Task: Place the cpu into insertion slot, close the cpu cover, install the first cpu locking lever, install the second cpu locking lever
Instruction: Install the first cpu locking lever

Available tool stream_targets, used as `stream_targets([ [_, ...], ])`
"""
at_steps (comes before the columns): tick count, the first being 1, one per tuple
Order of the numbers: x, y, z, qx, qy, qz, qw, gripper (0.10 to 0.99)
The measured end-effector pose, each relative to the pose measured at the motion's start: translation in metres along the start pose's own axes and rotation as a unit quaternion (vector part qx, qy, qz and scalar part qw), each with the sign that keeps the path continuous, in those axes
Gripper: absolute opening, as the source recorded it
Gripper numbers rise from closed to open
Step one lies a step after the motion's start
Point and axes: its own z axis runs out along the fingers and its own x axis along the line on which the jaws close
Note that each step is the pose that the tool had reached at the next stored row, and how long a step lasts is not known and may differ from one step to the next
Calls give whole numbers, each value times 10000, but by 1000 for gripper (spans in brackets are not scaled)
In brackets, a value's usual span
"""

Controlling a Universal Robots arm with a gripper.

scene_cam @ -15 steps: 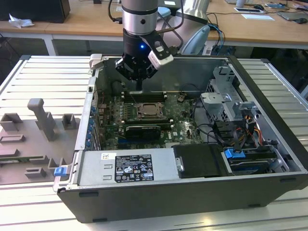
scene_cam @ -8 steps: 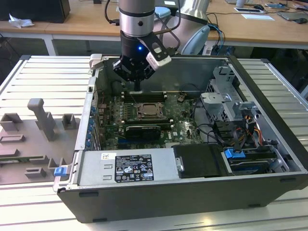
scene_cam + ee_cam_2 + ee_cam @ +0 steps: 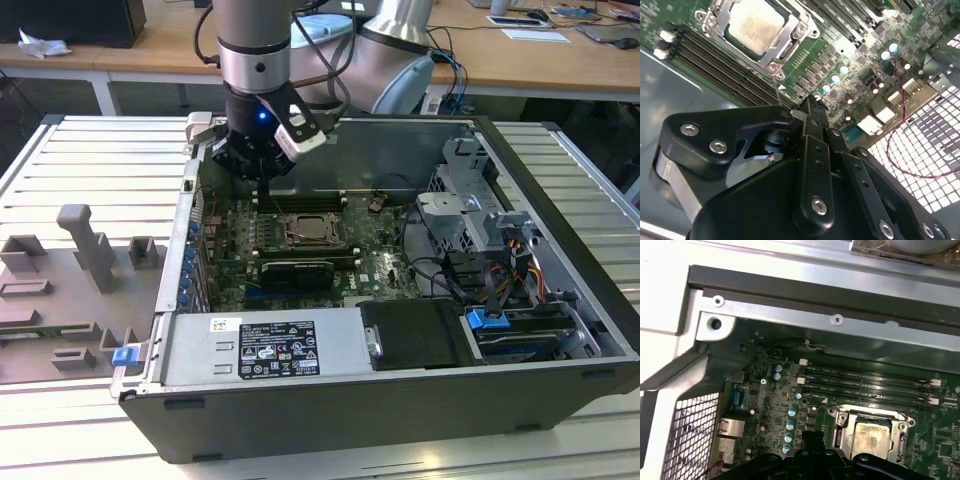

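- The cpu (image 3: 312,232) lies in the insertion slot (image 3: 292,222), mid-way across the green board (image 3: 375,245), with the cpu cover (image 3: 786,44) down around it.
- The gripper (image 3: 262,180) hovers above the board's far edge, fingers pressed together on nothing visible.

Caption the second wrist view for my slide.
Gripper over the motherboard, near the cpu framed by its cover.

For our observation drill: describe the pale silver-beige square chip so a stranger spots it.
Inside the open black computer case, find the green circuit board. Near its middle, a silvery metal frame rings the chip. Its neighbours are long black slots; it alone is a flat pale square.
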Motion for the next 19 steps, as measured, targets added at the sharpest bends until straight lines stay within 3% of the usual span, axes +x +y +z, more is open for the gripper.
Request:
stream_targets([
  [7,55,35,80,-16,-4,35,10000,106],
  [11,65,101,86,-18,-5,46,10000,106],
  [15,50,204,93,-18,-5,53,10000,106],
  [19,-33,196,95,-18,-6,70,10000,106],
])
